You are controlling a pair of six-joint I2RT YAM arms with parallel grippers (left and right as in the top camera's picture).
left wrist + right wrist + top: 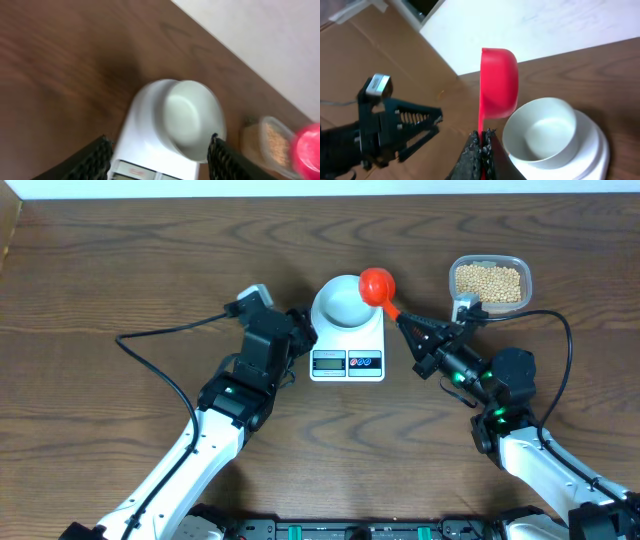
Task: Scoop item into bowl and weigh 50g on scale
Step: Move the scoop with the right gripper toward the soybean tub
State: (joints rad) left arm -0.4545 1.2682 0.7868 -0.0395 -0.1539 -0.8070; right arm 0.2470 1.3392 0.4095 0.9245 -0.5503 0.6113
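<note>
Beans (488, 280) tan, heaped in tub (527, 282); left hand (301, 332) spread, right hand (410, 328) pinching scoop (377, 282)

A clear plastic tub (490, 259) sits at the far right of the dark wood table (150, 260). The red scoop (377, 282) is held level.

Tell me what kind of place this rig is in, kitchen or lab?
Probably a robotics lab bench, not a kitchen: two cabled robot arms work at a wood-grain table, and the props are a kitchen scale, a white bowl, a red scoop and a tub of beans.
</note>
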